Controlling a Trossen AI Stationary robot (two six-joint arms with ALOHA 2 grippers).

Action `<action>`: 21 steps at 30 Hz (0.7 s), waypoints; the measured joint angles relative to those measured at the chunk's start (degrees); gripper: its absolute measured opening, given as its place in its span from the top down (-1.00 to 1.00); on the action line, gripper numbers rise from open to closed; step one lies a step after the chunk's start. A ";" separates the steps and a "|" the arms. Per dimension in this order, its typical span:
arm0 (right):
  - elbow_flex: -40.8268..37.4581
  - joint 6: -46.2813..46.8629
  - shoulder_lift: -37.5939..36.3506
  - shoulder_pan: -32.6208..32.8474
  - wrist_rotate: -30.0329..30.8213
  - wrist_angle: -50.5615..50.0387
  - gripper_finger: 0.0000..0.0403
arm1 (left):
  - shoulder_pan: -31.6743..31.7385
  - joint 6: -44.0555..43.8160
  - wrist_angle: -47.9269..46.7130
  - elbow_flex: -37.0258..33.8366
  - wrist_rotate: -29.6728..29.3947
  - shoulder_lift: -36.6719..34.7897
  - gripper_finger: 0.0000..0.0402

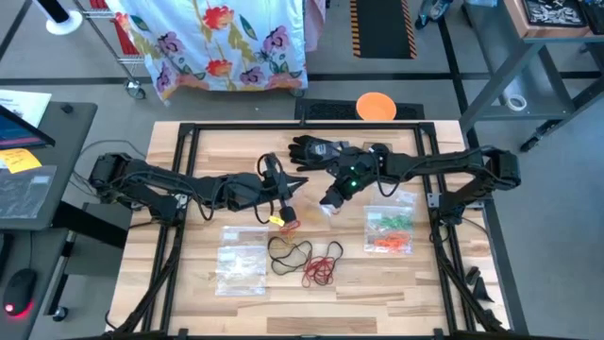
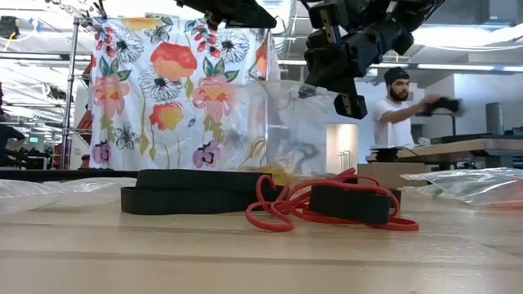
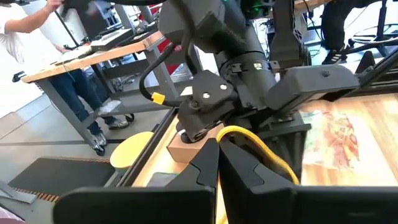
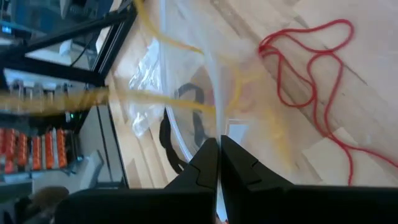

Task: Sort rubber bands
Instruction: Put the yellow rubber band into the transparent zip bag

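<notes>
While thin red rubber bands (image 1: 323, 267) loop, black ones (image 1: 288, 251) coil flat.

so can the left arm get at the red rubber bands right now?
Probably not yet: the left gripper is shut on a yellow rubber band. Otherwise the red rubber bands lie uncovered just beyond it.
</notes>
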 joint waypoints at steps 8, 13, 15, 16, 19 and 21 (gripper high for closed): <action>0.00 1.91 0.00 0.06 -0.03 0.01 0.96 | 0.14 -0.02 0.00 0.00 2.81 0.00 1.00; 0.00 2.97 0.00 0.77 -0.02 0.01 0.96 | 0.28 -0.84 -0.13 0.00 4.12 0.00 1.00; 0.00 2.61 0.00 0.70 -0.04 0.01 0.96 | 0.46 -1.41 -0.44 0.00 5.55 0.01 1.00; 0.00 2.61 0.00 0.68 -0.04 0.02 0.96 | 0.46 -1.44 -0.51 0.00 5.88 0.04 1.00; 0.00 2.59 0.00 0.57 -0.02 0.01 0.96 | 0.46 -1.47 -0.54 0.00 6.03 0.04 1.00; 0.00 2.59 0.00 0.55 -0.02 0.03 0.96 | 0.46 -1.18 -0.54 0.00 6.03 0.04 1.00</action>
